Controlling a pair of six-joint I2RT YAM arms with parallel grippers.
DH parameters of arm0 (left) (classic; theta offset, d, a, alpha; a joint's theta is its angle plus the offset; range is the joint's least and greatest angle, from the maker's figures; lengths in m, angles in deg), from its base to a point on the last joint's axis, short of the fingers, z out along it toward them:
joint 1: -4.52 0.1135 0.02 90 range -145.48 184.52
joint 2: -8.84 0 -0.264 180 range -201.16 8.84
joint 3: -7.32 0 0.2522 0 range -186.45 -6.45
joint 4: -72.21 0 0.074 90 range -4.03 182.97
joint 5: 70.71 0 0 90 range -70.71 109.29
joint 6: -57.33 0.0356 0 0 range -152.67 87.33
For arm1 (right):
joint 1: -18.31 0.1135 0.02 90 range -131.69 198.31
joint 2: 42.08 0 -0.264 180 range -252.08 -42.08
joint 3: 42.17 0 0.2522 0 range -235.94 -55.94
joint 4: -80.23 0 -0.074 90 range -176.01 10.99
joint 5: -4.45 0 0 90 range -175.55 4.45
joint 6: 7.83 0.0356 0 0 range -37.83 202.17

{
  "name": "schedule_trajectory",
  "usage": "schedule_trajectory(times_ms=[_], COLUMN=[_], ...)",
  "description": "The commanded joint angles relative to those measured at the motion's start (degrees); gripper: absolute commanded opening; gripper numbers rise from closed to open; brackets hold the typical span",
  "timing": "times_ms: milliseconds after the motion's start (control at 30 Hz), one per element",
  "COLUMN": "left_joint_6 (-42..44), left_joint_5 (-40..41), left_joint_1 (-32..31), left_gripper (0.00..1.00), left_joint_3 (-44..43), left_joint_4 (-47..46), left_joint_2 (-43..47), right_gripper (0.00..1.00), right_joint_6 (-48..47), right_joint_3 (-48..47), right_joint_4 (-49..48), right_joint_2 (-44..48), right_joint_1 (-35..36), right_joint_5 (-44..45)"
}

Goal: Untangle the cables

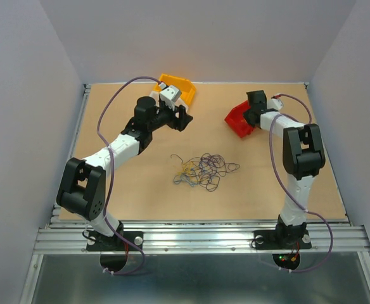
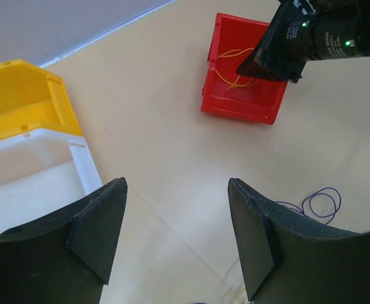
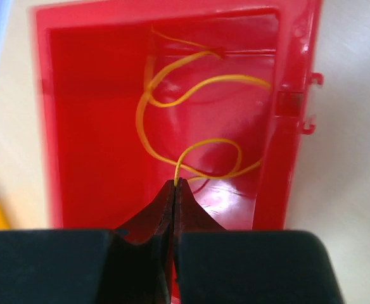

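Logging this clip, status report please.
Left hand open, empty. Right hand shut on yellow cable in red bin. Cable clump loose on table, unobstructed.

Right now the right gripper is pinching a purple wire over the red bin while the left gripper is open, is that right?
Not quite: the wire in the right gripper is orange-yellow, not purple, as the right wrist view shows. The red bin and open left gripper are correct.

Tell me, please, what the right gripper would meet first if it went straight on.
The right gripper, shut on a thin orange-yellow wire, points into the red plastic bin; it would probably meet the bin's floor first, though depth is unclear.
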Motion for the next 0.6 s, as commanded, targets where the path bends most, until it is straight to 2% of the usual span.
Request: schedule_trajectory(times_ms=[0,167,333,433,467,567], left_joint_6=[0.5,1.0,2.3,3.3,3.5,4.8], left_joint_5=[-0.6,-0.7,-1.4,-0.7,-0.1,0.7], left_joint_1=[0.1,-0.1,-0.9,-1.4,-1.5,-2.1], left_gripper=[0.76,0.76,0.76,0.78,0.79,0.81], left_joint_3=[0.2,0.2,-0.3,-0.6,-0.6,-0.7], left_joint_4=[-2.5,-2.3,-0.9,0.0,0.1,0.7], left_joint_2=[2.2,2.5,2.7,3.0,3.2,3.8], right_gripper=[0.01,0.07,0.17,0.36,0.47,0.59], right_joint_6=[-2.3,-5.8,-8.8,-11.4,-11.9,-14.2], right_joint_3=[-6.0,-6.4,-4.0,-1.9,-1.2,1.4], right_joint_4=[-0.5,-0.4,-0.4,-0.5,-0.5,-0.8], right_joint_2=[-3.3,-2.8,4.5,9.1,10.1,13.8], right_joint_1=[-0.1,0.0,0.0,-0.1,0.0,0.0], right_joint_5=[1.7,2.5,6.0,6.8,6.8,6.6])
